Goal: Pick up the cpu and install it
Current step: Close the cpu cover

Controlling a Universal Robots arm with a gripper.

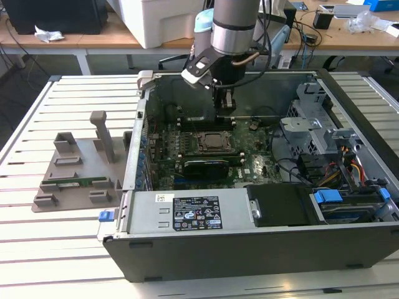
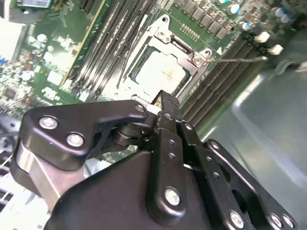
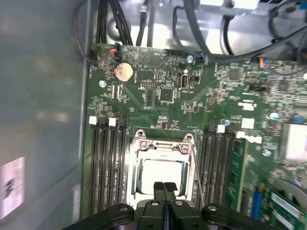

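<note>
A: Gripper state? Cpu location?

B: Pressed together, nothing pinched, right over the cpu in the first wrist view. Contact unclear. Lying flat inside the socket frame on the motherboard.

A: Risks?

B: Pressing down with closed tips could scratch the plate or tilt a half-seated chip and bend contacts. Could also snag on the thin lever, which looks unlatched.

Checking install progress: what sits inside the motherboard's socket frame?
The cpu lies inside the socket frame, silvery top showing. The shut tool covers one edge; what's beneath the cpu is hidden.
</note>
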